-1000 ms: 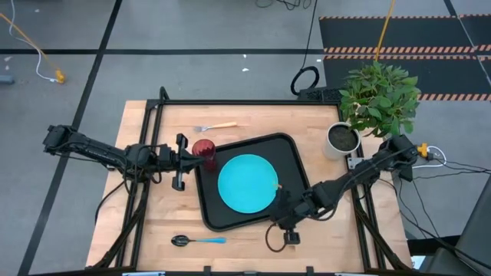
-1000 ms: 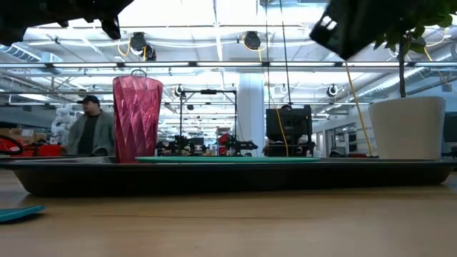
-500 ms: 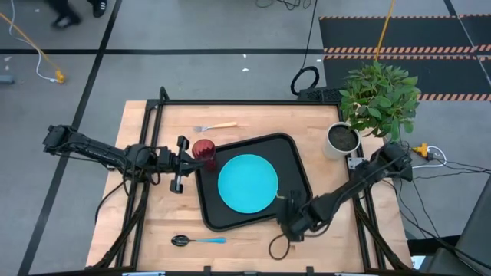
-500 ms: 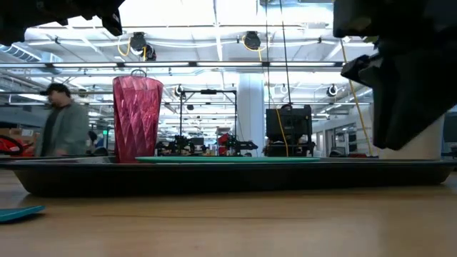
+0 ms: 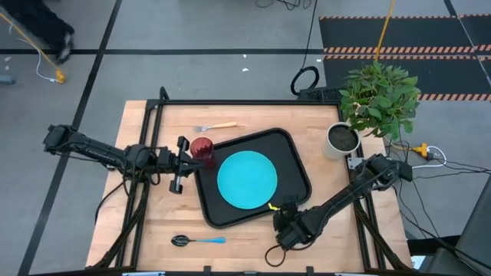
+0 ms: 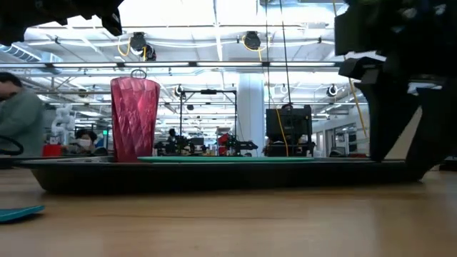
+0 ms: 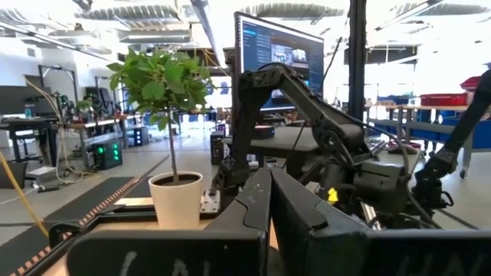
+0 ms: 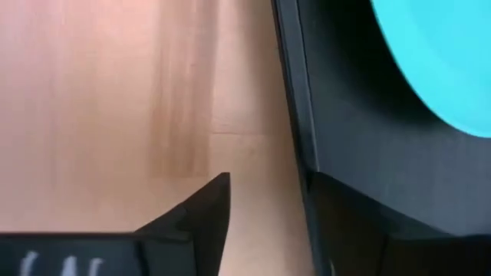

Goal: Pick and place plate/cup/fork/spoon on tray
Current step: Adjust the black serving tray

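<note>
The black tray (image 5: 298,167) lies flat on the wooden table, and the turquoise plate (image 5: 247,181) rests on its floor. The dark red cup (image 5: 202,147) stands upright at the tray's far left corner. On the bare wood, the fork (image 5: 217,126) lies beyond the tray and the spoon (image 5: 198,241) lies near the front edge. My left gripper (image 5: 192,157) is shut just left of the cup, raised above the table and touching nothing. My right gripper (image 5: 285,222) is open and points steeply down at the tray's near right corner. My right gripper straddles the tray's rim (image 8: 301,153) near the near right corner, coming from above. One finger (image 8: 201,208) is outside over the wood and the other (image 8: 360,226) is inside over the tray's floor. I cannot tell whether either touches the rim. The tray lies flat.
A white pot (image 5: 342,138) with a green plant stands at the table's far right. Bare wood lies left of the tray and along the near edge. People move about in the room beyond the table.
My right gripper has come down at the tray's near right corner and tipped from slanting to steeply downward. The tray, with plate and cup on it, has shifted a little toward the far edge. My left arm has kept still.
</note>
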Controlling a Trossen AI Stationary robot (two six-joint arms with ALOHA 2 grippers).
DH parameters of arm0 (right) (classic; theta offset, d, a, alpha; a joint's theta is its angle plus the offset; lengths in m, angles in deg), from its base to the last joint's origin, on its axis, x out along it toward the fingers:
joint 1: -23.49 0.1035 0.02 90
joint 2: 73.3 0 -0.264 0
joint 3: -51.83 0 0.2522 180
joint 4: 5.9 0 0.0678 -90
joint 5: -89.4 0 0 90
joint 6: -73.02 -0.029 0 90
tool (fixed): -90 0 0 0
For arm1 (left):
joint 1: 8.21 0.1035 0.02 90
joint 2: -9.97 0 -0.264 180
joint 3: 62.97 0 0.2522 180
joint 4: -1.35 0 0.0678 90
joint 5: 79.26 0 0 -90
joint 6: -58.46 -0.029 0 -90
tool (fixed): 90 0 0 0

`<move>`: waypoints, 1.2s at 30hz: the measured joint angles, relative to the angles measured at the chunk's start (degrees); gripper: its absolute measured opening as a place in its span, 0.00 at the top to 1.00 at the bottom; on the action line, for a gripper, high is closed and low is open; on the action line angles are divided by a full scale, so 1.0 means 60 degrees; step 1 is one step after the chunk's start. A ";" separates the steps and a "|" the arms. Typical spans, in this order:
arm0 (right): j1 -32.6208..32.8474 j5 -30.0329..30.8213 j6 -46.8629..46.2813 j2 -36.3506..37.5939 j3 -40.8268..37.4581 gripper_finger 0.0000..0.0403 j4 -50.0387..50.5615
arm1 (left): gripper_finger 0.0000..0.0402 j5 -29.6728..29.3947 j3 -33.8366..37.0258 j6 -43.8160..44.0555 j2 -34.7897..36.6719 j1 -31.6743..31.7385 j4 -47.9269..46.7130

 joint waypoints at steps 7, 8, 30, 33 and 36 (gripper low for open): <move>-0.0164 0.0008 0.0113 0.0347 -0.0015 0.52 0.0112 | 0.96 0.0004 0.0000 -0.0029 -0.0002 -0.0154 -0.0002; -0.0164 0.0018 0.0115 0.0448 -0.0015 0.52 0.0137 | 0.96 0.0002 0.0000 -0.0041 0.0000 -0.0166 -0.0002; -0.0800 -0.0976 0.0249 0.0525 -0.1064 0.74 -0.1007 | 0.96 -0.0082 0.0000 -0.0244 0.0001 -0.0166 -0.0245; -0.0859 -0.1644 -0.0053 0.0555 -0.1053 0.83 -0.1183 | 0.96 -0.0083 0.0000 -0.0246 -0.0001 -0.0166 -0.0279; -0.0827 -0.1830 -0.0307 0.0565 -0.1035 0.90 -0.1275 | 0.96 -0.0083 0.0000 -0.0245 -0.0002 -0.0166 -0.0275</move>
